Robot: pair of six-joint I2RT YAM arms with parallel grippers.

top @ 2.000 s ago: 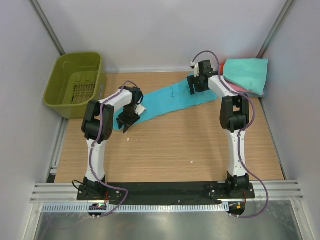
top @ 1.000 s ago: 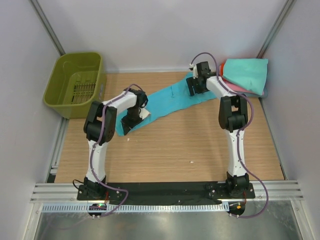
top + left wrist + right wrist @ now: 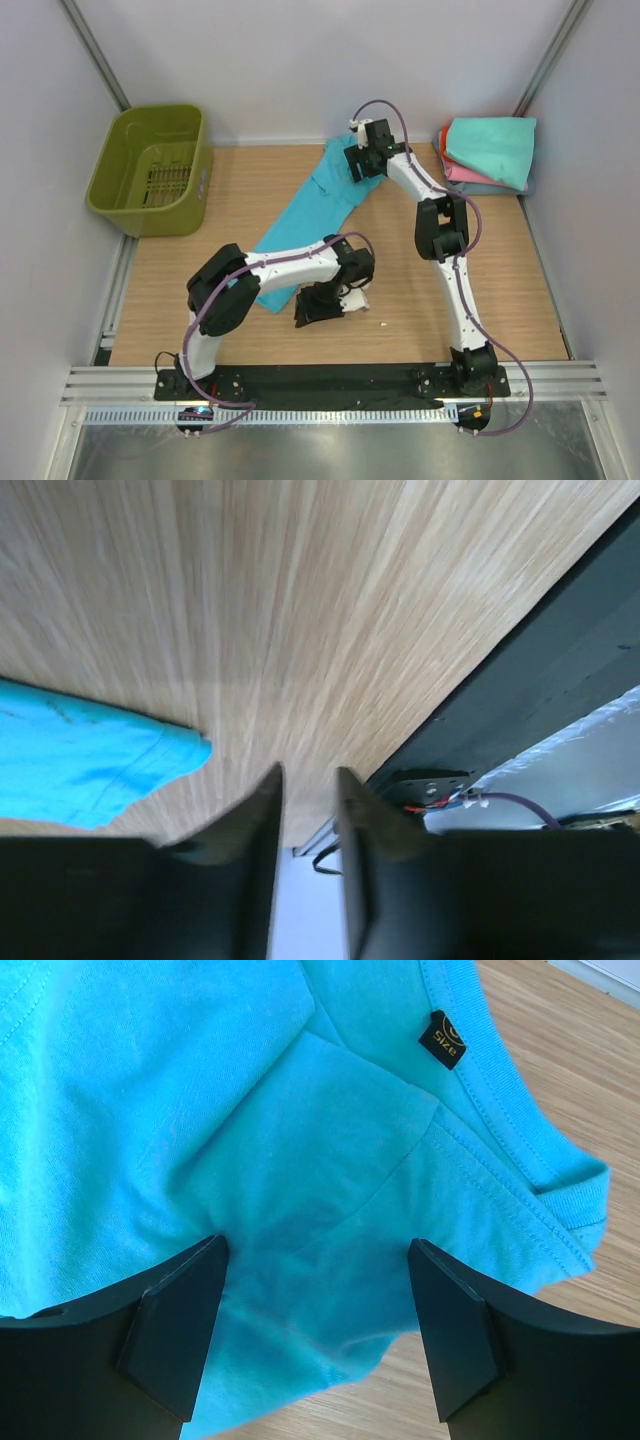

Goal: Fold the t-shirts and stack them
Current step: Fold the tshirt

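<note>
Where walls (image 3: 300, 70) enclose wooden tabletop (image 3: 400, 330), t-shirt (image 3: 300, 215) lies.

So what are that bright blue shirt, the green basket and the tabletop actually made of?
The turquoise t-shirt looks like soft knit cotton or a blend: matte, creased, with a stitched ribbed collar and a sewn-in size tag. The olive-green basket looks like moulded plastic: smooth, slightly glossy walls and a slotted bottom. The table shows light wood grain, possibly laminate or veneer; I cannot tell which.

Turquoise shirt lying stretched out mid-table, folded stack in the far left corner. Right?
No. The folded stack is in the far right corner; the top external view shows it. The turquoise shirt does lie stretched out mid-table.
</note>
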